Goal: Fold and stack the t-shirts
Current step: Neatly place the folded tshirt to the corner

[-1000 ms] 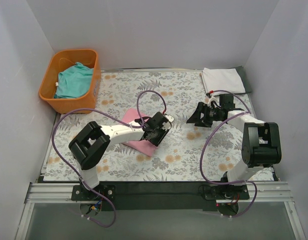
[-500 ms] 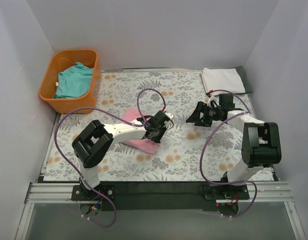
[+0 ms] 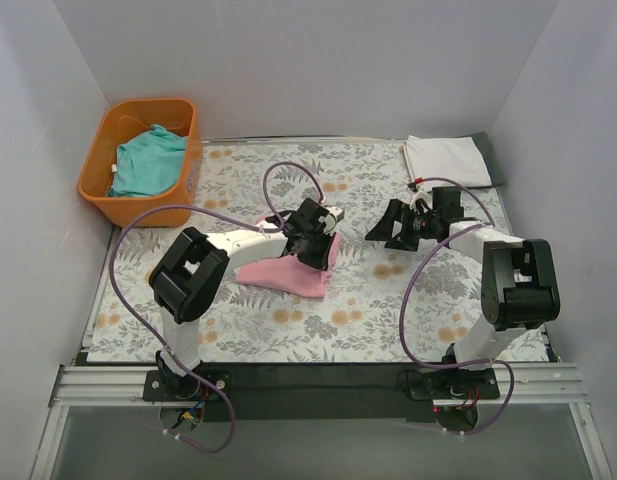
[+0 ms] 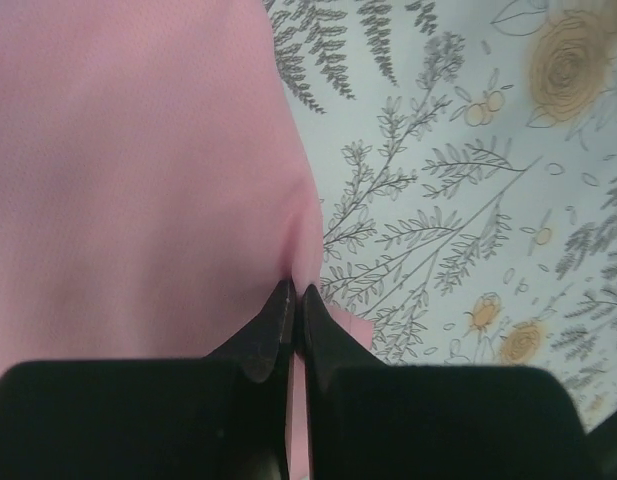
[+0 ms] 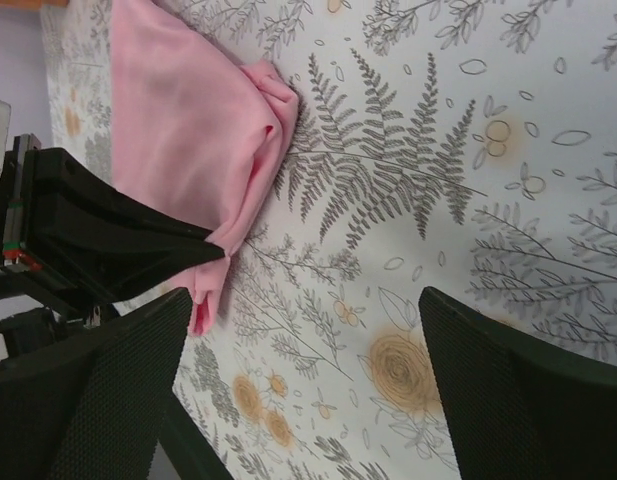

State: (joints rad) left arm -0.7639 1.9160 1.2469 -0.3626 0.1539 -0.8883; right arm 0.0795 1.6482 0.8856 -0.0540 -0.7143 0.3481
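Note:
The pink t-shirt [image 3: 278,270] lies partly folded on the floral table cloth, left of centre. My left gripper [image 3: 316,240] is at its right edge, shut on a pinch of the pink cloth [image 4: 138,180], and that edge is lifted. The tips [image 4: 296,298] meet with cloth between them. My right gripper [image 3: 391,226] hovers open over the table cloth to the right of the pink t-shirt [image 5: 188,130], nothing between its fingers [image 5: 518,390]. A folded white t-shirt [image 3: 445,160] lies at the back right. The teal t-shirt [image 3: 146,165] sits crumpled in the basket.
The orange plastic basket [image 3: 94,170] stands at the back left corner. A dark grey cloth [image 3: 494,160] shows beside the white t-shirt. White walls close in the table on three sides. Purple cables loop over both arms.
My left gripper has shut on the pink t-shirt's right edge and moved toward the back, pulling the cloth up. The right gripper has opened wider and shifted slightly left.

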